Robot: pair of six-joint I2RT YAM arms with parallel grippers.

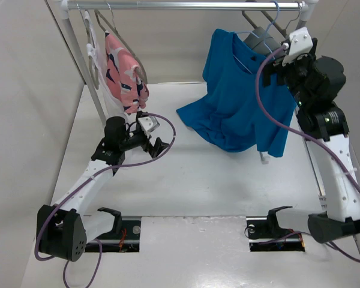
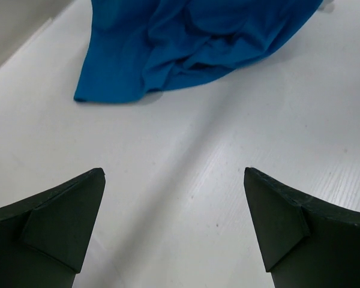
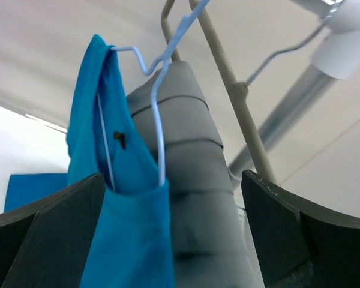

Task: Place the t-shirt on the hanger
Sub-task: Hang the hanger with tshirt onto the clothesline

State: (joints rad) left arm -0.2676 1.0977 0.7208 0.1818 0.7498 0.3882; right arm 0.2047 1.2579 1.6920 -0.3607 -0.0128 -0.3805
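Observation:
The bright blue t-shirt point(image 1: 234, 96) hangs from the thin light-blue wire hanger point(image 1: 274, 21), whose hook is over the rail at the back right. The shirt's lower hem drapes onto the table. In the right wrist view the hanger wire point(image 3: 159, 120) runs into the shirt's collar point(image 3: 120, 228). My right gripper point(image 1: 275, 67) is open right at the collar, jaws either side of shirt and wire point(image 3: 173, 174), not closed on them. My left gripper point(image 1: 159, 147) is open and empty low over the table point(image 2: 174, 170). The shirt's hem point(image 2: 186, 42) lies ahead of it.
A grey pleated garment point(image 3: 198, 180) hangs just behind the shirt, on a thicker hanger point(image 3: 228, 78). A pink patterned garment point(image 1: 126, 72) hangs at the rail's point(image 1: 186, 5) left end, by the rack post point(image 1: 84, 54). The white table point(image 1: 198, 180) carries the rack.

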